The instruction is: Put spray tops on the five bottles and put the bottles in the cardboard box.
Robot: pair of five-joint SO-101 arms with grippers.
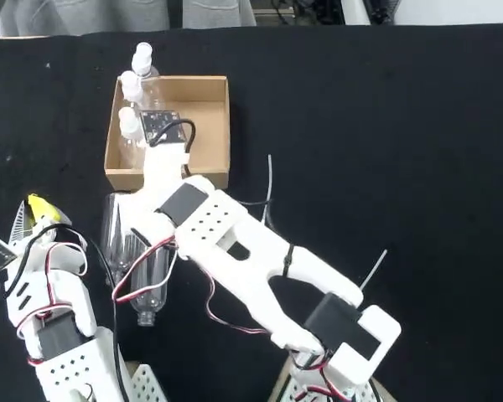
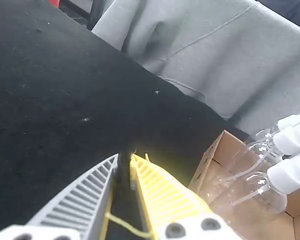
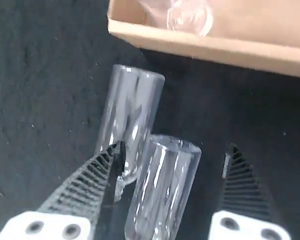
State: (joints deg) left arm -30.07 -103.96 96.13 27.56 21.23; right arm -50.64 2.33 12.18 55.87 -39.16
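The cardboard box (image 1: pixel 211 82) stands at the back left of the black table. Three clear bottles with white spray tops (image 1: pixel 130 82) stand along its left wall, and they show inside the box (image 2: pixel 212 157) as capped bottles (image 2: pixel 290 142) in the left wrist view. Two clear bottles without tops lie in front of the box, one (image 1: pixel 116 230) nearer to it and one (image 1: pixel 151 289) closer to me. My right gripper (image 3: pixel 170 155) is open and straddles one lying bottle (image 3: pixel 160 190); the other lying bottle (image 3: pixel 130 120) is just beyond one finger. My left gripper (image 2: pixel 125 160) is shut on nothing at the front left.
The right arm (image 1: pixel 251 260) stretches diagonally from the front right toward the box and covers part of the lying bottles. Two thin straws (image 1: pixel 269 184) (image 1: pixel 373 268) lie on the cloth to its right. A person in grey sits behind the table's far edge (image 2: pixel 200 55).
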